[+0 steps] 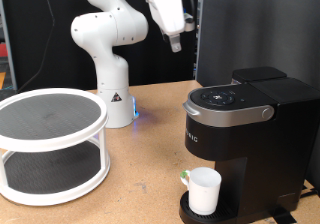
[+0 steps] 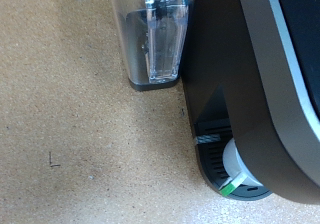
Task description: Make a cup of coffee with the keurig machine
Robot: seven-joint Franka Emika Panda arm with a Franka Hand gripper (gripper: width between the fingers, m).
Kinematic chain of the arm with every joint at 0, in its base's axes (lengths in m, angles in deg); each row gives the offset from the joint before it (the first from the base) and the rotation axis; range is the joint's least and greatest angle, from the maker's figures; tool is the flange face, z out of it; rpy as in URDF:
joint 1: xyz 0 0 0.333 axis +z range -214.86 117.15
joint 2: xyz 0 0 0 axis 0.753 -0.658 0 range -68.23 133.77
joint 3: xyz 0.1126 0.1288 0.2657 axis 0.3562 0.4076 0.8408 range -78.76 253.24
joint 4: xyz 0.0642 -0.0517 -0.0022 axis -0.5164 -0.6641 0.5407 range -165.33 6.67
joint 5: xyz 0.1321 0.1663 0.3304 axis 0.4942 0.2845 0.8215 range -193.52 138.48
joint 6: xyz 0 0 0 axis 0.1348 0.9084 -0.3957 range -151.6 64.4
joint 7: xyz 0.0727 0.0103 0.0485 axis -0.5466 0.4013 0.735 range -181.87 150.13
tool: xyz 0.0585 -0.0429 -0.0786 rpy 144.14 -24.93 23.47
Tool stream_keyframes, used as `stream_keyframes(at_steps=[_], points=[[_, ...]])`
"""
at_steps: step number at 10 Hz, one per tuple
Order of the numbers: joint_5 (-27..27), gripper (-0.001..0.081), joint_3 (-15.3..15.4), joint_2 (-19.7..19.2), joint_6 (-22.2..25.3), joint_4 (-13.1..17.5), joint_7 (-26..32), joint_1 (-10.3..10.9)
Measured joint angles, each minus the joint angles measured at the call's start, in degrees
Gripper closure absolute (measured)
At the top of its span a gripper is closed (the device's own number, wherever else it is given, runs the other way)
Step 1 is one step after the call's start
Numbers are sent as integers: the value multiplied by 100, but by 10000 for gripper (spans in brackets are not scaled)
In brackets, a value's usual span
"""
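The black keurig machine (image 1: 240, 129) stands at the exterior view's right with its silver-grey lid handle (image 1: 236, 111) down. The small white cup (image 1: 205, 190) stands on the round drip tray under the spout. A small green tag is on the cup's handle. My gripper (image 1: 176, 42) hangs high above the table, up and to the left of the machine, holding nothing that shows. In the wrist view I see the machine's dark body (image 2: 260, 84), its clear water tank (image 2: 160, 34), a sliver of the cup (image 2: 237, 164) and the green tag (image 2: 228, 187). No fingers show there.
A white two-tier round shelf (image 1: 50, 144) stands at the exterior view's left. The arm's white base (image 1: 112, 99) is behind it on the brown table (image 1: 140, 184). A dark panel (image 1: 250, 24) rises behind the machine.
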Motion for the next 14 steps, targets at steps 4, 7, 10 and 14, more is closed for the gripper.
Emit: stream_keyframes(at_steps=[4,7,10,14], points=[[-99,-1,375,-356,-823,97,302,162],[-98,-1,485,-666,-930,289,274,165],[-191,-1,537,-743,-568,377,390,181],[-295,-1,713,-1335,-337,1071,21,179]])
